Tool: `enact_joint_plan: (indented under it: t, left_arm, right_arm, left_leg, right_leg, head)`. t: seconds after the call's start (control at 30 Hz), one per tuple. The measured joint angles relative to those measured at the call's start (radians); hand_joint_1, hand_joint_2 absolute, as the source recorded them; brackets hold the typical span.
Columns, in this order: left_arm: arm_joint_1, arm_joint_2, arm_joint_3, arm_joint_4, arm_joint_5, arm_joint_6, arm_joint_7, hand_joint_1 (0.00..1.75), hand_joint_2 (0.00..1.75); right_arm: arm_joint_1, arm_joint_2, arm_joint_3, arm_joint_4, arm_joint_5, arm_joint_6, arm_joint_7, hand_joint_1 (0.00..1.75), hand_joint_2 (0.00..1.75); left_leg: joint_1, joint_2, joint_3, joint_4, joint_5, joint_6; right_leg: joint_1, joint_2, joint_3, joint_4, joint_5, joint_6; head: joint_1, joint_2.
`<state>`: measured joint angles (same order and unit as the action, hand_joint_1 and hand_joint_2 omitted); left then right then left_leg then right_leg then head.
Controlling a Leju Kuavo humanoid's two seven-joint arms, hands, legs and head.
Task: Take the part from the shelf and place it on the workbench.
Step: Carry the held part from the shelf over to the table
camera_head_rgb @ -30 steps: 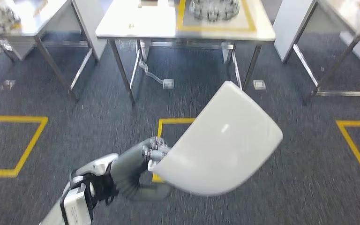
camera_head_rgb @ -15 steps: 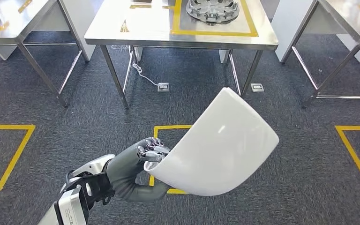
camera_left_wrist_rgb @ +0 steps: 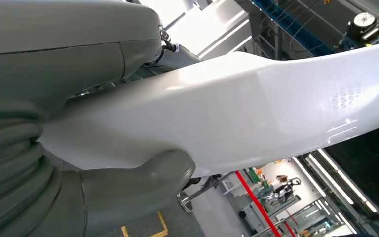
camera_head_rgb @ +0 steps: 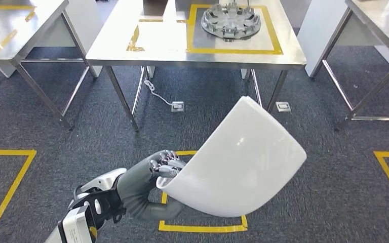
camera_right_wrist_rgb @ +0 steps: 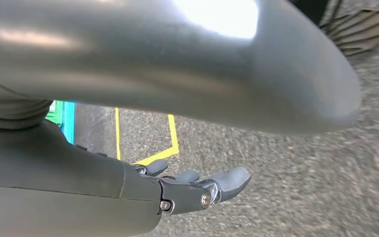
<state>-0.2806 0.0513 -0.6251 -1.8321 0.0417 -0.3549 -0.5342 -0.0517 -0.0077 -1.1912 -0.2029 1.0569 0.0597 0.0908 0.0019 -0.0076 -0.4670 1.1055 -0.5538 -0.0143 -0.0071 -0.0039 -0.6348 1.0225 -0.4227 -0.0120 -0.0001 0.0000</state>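
In your head view the whole scene has slid down since half a second ago, so the camera moved; your left hand still clamps the white curved part at lower centre, with open carpet before the workbench at the top. The left wrist view shows thumb and fingers pinching the part's edge. In the right wrist view your right hand hangs over carpet, fingers apart, holding nothing.

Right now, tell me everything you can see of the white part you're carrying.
The white part is a large, glossy, curved panel, plastic by its look, smooth and unmarked. The left hand grips its lower edge, thumb under and fingers over, holding it tilted up above the carpet, short of the workbench. Nothing else touches it.
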Motion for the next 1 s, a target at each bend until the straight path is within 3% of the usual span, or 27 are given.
enact_joint_plan:
  t: [0.07,0.1,0.17,0.2,0.23,0.33,0.37,0.47,0.5,0.57,0.63,0.67,0.7,0.73,0.8,0.83,0.87,1.0]
  left_arm:
    - [0.001,0.0,0.0,-0.001,-0.001,0.0,0.0,1.75,1.75]
    - [0.002,0.001,0.0,-0.002,-0.001,0.0,0.001,1.75,1.75]
    - [0.004,0.001,0.0,-0.001,-0.002,0.0,0.002,1.75,1.75]
    - [0.005,0.002,0.0,-0.001,-0.004,0.0,0.003,1.75,1.75]
    - [0.005,0.002,0.0,-0.001,-0.006,0.0,0.004,1.75,1.75]
    - [0.006,0.002,0.001,-0.001,-0.01,0.001,0.007,1.75,1.75]
    - [0.007,0.003,0.001,-0.002,-0.011,0.001,0.007,1.75,1.75]
    - [0.004,-0.001,0.003,-0.007,-0.012,0.001,0.008,1.75,1.75]
    - [0.003,-0.002,0.003,-0.008,-0.011,0.001,0.007,1.75,1.75]
    - [0.002,-0.005,0.004,-0.009,-0.011,0.001,0.008,1.75,1.75]
    - [0.004,-0.005,0.004,-0.008,-0.011,0.001,0.008,1.75,1.75]
    - [0.005,-0.005,0.004,-0.008,-0.011,0.001,0.008,1.75,1.75]
    - [0.006,-0.005,0.004,-0.008,-0.011,0.001,0.008,1.75,1.75]
    - [0.007,-0.005,0.004,-0.008,-0.011,0.001,0.008,1.75,1.75]
    - [0.008,-0.005,0.004,-0.008,-0.012,0.001,0.008,1.75,1.75]
    - [0.008,-0.005,0.004,-0.008,-0.012,0.001,0.008,1.75,1.75]
    - [0.008,-0.005,0.004,-0.009,-0.012,0.001,0.009,1.75,1.75]
    - [0.007,-0.007,0.006,-0.02,-0.013,0.002,0.016,1.75,1.75]
  right_arm:
    - [-0.001,0.0,0.0,0.0,0.0,0.0,0.0,0.0,0.0]
    - [-0.001,0.0,0.0,0.0,0.0,0.0,0.0,0.0,0.0]
    - [0.0,0.0,0.0,0.0,0.0,0.0,0.001,0.0,0.0]
    - [0.0,0.0,0.0,0.0,0.0,0.0,0.001,0.0,0.0]
    - [0.0,0.0,0.0,0.0,0.0,0.001,0.001,0.0,0.0]
    - [-0.002,0.002,0.0,0.0,0.0,0.001,0.001,0.0,0.0]
    - [-0.002,0.002,0.0,0.0,0.0,0.001,0.001,0.0,0.0]
    - [-0.005,0.002,0.0,-0.001,0.0,0.001,0.001,0.0,0.0]
    - [-0.007,0.002,0.0,-0.001,0.0,0.001,0.001,0.0,0.0]
    - [-0.01,0.001,0.0,-0.002,0.0,0.001,0.001,0.0,0.0]
    - [-0.009,0.002,0.0,-0.002,0.0,0.001,0.001,0.0,0.0]
    - [-0.007,0.002,0.0,-0.002,0.0,0.001,0.001,0.0,0.0]
    - [-0.005,0.002,0.0,-0.002,0.0,0.001,0.001,0.0,0.0]
    - [-0.003,0.002,0.0,-0.002,0.0,0.001,0.002,0.0,0.0]
    - [0.0,0.001,0.0,-0.002,0.0,0.001,0.002,0.0,0.0]
    - [0.001,0.001,0.0,-0.002,0.0,0.002,0.002,0.0,0.0]
    - [0.001,0.0,0.0,-0.002,0.0,0.002,0.002,0.0,0.0]
    - [0.0,0.0,0.0,-0.003,0.004,0.003,0.001,0.0,0.0]
  left_leg:
    - [0.001,0.001,-0.082,0.124,-0.008,-0.005]
    - [0.002,0.002,-0.128,0.173,-0.041,-0.005]
    - [0.002,0.002,-0.193,0.206,-0.123,-0.004]
    - [0.001,0.002,-0.208,0.187,-0.14,-0.002]
    - [0.001,0.002,-0.212,0.147,-0.126,0.0]
    - [-0.005,0.001,-0.208,-0.01,0.049,0.015]
    - [-0.007,0.001,-0.204,-0.036,0.088,0.019]
    - [-0.003,-0.002,-0.168,-0.051,0.1,0.035]
    - [0.0,-0.002,-0.152,-0.054,0.099,0.042]
    - [0.002,0.0,-0.126,-0.06,0.086,0.051]
    - [0.002,-0.001,-0.11,-0.062,0.069,0.053]
    - [0.002,-0.002,-0.1,-0.062,0.059,0.053]
    - [0.002,-0.003,-0.088,-0.062,0.048,0.052]
    - [0.002,-0.004,-0.075,-0.063,0.038,0.051]
    - [0.002,-0.004,-0.05,-0.062,0.016,0.046]
    - [0.001,-0.004,-0.041,-0.063,0.005,0.042]
    - [0.0,-0.005,-0.032,-0.066,-0.005,0.036]
    - [-0.001,-0.004,-0.012,-0.022,-0.005,0.01]
  right_leg:
    - [-0.001,0.002,0.027,-0.002,-0.021,-0.009]
    - [-0.001,0.003,0.041,-0.002,-0.035,-0.011]
    - [0.0,0.007,0.075,-0.002,-0.064,-0.012]
    - [0.0,0.009,0.094,-0.002,-0.079,-0.012]
    - [0.001,0.011,0.115,-0.003,-0.095,-0.011]
    - [0.004,0.016,0.165,-0.001,-0.144,-0.001]
    - [0.006,0.017,0.179,-0.001,-0.158,0.005]
    - [0.01,0.019,0.205,0.03,-0.161,0.023]
    - [0.01,0.017,0.191,0.067,-0.154,0.028]
    - [0.007,0.013,0.122,0.176,-0.169,0.035]
    - [0.005,0.011,0.032,0.269,-0.227,0.045]
    - [0.004,0.011,-0.001,0.283,-0.252,0.048]
    - [0.003,0.011,-0.021,0.271,-0.256,0.05]
    - [0.002,0.01,-0.027,0.232,-0.233,0.049]
    - [0.004,0.008,-0.01,0.112,-0.127,0.04]
    - [0.006,0.006,0.001,0.066,-0.09,0.035]
    - [0.009,0.004,0.01,0.039,-0.071,0.029]
    - [0.005,0.008,0.054,0.012,-0.069,0.001]
  head:
    - [-0.005,0.0]
    - [-0.006,0.0]
    - [-0.007,0.0]
    - [-0.008,0.0]
    - [-0.008,0.0]
    - [-0.012,0.0]
    - [-0.012,0.0]
    - [-0.012,0.0]
    - [-0.01,0.0]
    - [-0.005,0.0]
    - [-0.001,0.0]
    - [0.0,0.0]
    - [0.001,0.0]
    - [0.002,0.0]
    - [0.004,0.0]
    - [0.005,0.0]
    - [0.006,0.0]
    - [0.006,0.0]
